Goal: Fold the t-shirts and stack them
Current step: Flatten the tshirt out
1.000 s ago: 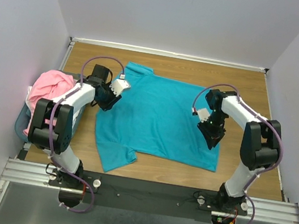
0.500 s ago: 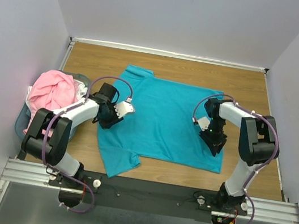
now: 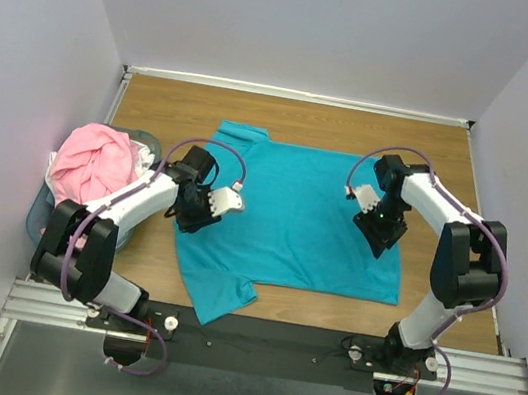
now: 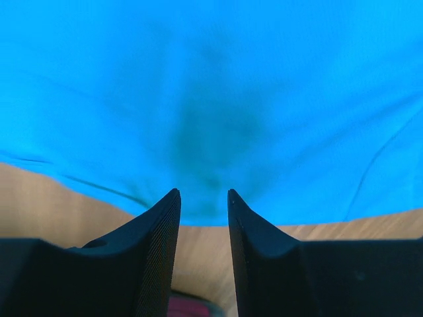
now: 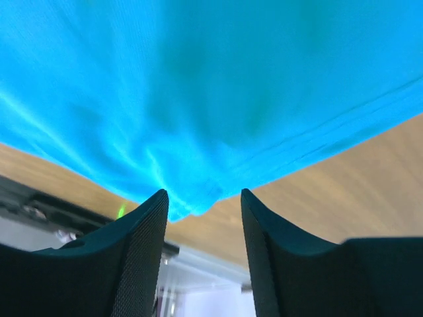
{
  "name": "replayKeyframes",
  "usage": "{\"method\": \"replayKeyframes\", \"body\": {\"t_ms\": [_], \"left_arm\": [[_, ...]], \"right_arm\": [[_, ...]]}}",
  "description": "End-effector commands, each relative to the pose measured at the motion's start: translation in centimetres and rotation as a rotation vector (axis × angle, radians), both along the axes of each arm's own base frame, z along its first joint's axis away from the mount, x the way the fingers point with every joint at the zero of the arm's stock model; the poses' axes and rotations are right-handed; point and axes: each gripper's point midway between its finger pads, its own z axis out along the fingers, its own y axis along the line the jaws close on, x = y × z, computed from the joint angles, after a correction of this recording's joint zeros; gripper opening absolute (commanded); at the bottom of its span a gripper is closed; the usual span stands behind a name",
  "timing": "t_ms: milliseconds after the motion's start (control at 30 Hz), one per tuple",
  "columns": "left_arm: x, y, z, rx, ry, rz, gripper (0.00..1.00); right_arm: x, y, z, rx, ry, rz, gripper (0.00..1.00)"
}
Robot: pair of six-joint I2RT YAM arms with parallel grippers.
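Observation:
The teal t-shirt (image 3: 292,212) lies spread flat on the wooden table (image 3: 308,119), its collar at the far left. My left gripper (image 3: 189,215) rests at the shirt's left edge. In the left wrist view its jaws (image 4: 202,193) stand a little apart with nothing between them, the teal cloth (image 4: 211,79) just ahead of the tips. My right gripper (image 3: 382,236) is over the shirt's right side. In its wrist view it (image 5: 203,193) is open and empty, and a corner of the teal cloth (image 5: 198,79) lies just beyond the tips. The pink t-shirt (image 3: 93,161) is bunched up at the left.
The pink shirt sits heaped in a blue-grey basket (image 3: 36,212) against the left wall. One sleeve of the teal shirt (image 3: 217,296) reaches almost to the black rail (image 3: 270,341) at the near edge. Bare wood runs along the far side and the right edge.
The right gripper's jaws have widened and it has drawn back toward the far side. The left gripper moved nearer and rightward along the shirt's edge. The shirt now lies flatter, its near right corner further right.

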Motion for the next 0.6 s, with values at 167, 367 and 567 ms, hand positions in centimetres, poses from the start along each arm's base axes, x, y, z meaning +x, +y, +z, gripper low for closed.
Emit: {"method": "replayKeyframes", "body": {"t_ms": [167, 367, 567], "left_arm": [[11.8, -2.3, 7.3, -0.266, -0.186, 0.208, 0.48], [23.5, 0.0, 13.5, -0.471, -0.328, 0.426, 0.52], [30.0, 0.1, 12.9, -0.529, -0.369, 0.563, 0.52]], "right_arm": [[8.6, 3.5, 2.4, 0.193, -0.161, -0.163, 0.52], [19.4, 1.5, 6.5, 0.308, -0.397, -0.300, 0.51], [26.2, -0.3, 4.5, 0.315, -0.505, -0.397, 0.49]]}}
